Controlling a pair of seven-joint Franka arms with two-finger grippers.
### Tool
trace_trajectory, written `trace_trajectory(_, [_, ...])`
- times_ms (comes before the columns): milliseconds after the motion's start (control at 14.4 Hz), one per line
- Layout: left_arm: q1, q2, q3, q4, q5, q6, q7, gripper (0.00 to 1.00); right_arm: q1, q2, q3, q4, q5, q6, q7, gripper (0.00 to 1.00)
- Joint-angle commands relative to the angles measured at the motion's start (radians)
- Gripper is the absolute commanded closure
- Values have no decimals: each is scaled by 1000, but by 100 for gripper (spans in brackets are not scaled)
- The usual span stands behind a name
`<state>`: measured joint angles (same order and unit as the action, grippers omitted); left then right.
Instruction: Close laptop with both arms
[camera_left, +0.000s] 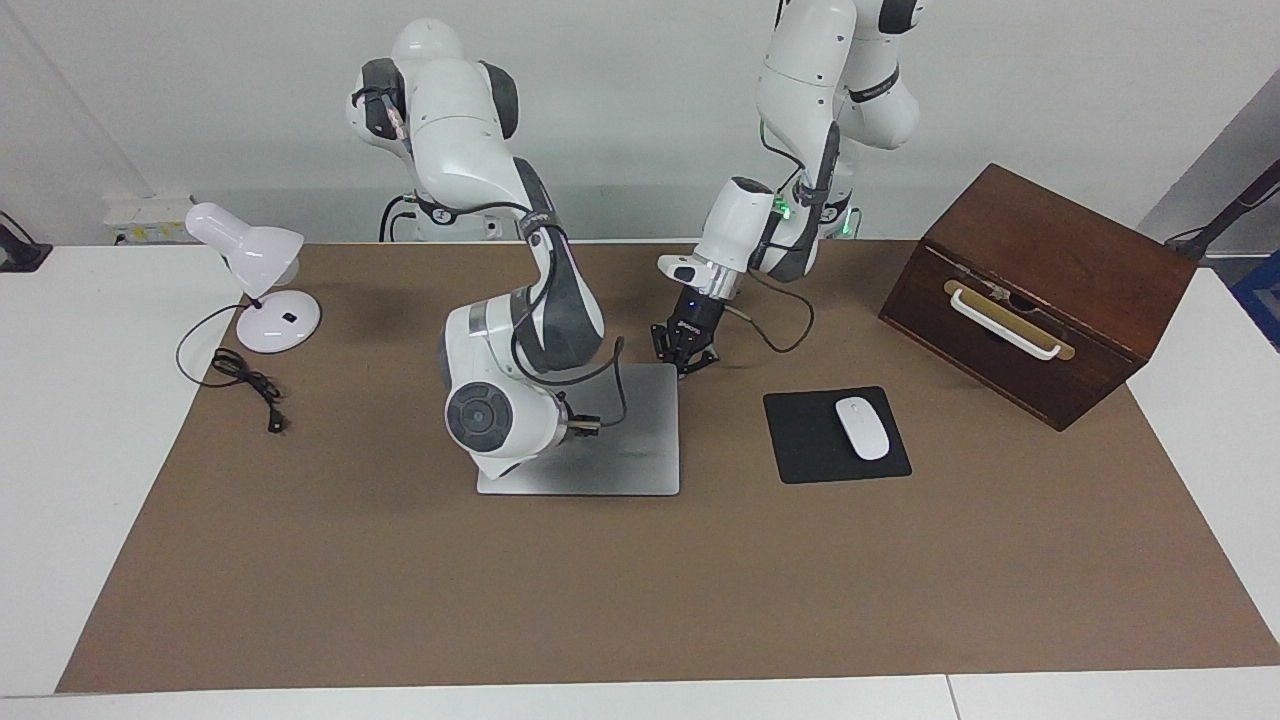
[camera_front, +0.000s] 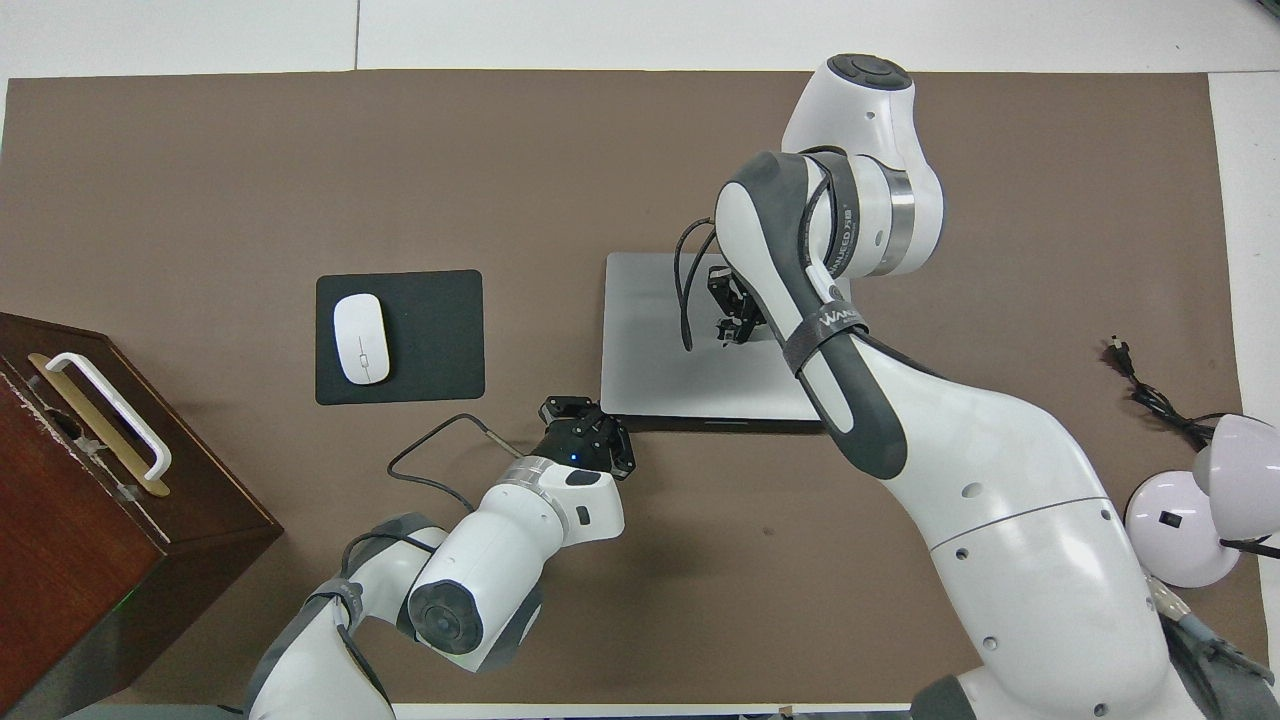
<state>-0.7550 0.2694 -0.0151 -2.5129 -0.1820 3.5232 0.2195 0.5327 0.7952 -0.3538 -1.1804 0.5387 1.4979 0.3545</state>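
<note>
On the brown mat at the table's middle, the silver laptop lies flat with its lid down, beside a black mouse pad holding a white mouse. Right gripper, fingertips together, presses the lid's centre. Left gripper, fingers shut and empty, sits at the laptop's corner nearest the robots. Pressing evenly and straight down would probably seat the lid without sliding it. Right arm's strap shows lettering, only partly legible.

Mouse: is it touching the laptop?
Apart. The overhead view shows the mouse on its black pad, with bare brown mat between the pad's edge and the laptop.
</note>
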Motion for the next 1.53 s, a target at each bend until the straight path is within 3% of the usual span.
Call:
trace_trajectory(0, [-6, 53, 20, -70, -22, -24, 32, 100, -2, -17, -7, -24, 20, -10, 23, 100])
trace_trajectory(278, [-6, 53, 20, -70, -24, -24, 32, 100, -23, -22, -34, 68, 36, -145, 20, 100])
trace_trajectory(557, [3, 51, 20, -70, -24, -23, 31, 100, -62, -57, -39, 99, 43, -180, 18, 100])
trace_trajectory(905, [3, 16, 18, -70, -33, -26, -64, 100, -151, -68, -37, 237, 38, -257, 17, 100])
trace_trajectory(1183, [6, -77, 18, -81, -34, -126, -98, 100, -186, -111, -59, 289, 6, -260, -32, 100])
trace_trajectory(1462, [69, -293, 21, -78, -36, -456, -106, 100, -197, -146, -135, 317, 4, -211, -129, 100])
